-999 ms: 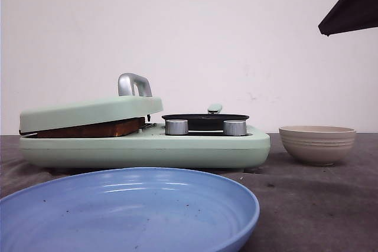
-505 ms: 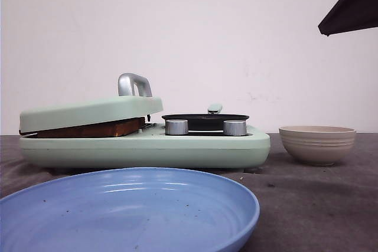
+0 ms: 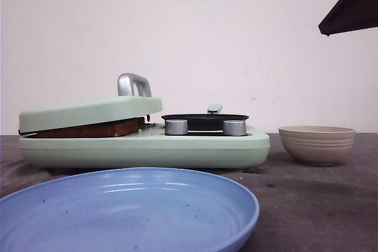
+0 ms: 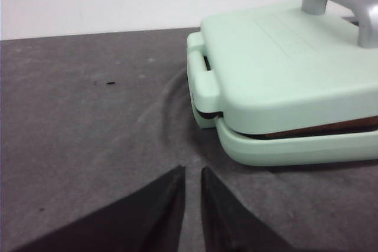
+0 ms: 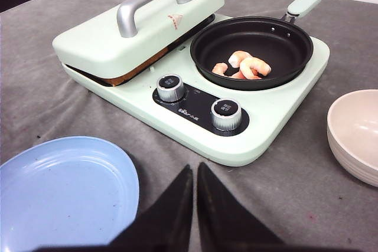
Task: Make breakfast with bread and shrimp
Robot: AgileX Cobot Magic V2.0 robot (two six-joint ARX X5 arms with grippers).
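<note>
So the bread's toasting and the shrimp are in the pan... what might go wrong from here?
The bread under the lid already looks dark brown at its edge, so it may burn if left. The lid sits tilted on it, so a grab at the handle might slip. The shrimp are small and curled; either gripper may struggle to pinch them from the pan.

Mint-green sandwich press [image 4: 283,75], lid resting on browned bread [image 4: 319,130]; left gripper [image 4: 192,184] nearly closed above grey cloth [image 4: 88,128].
</note>
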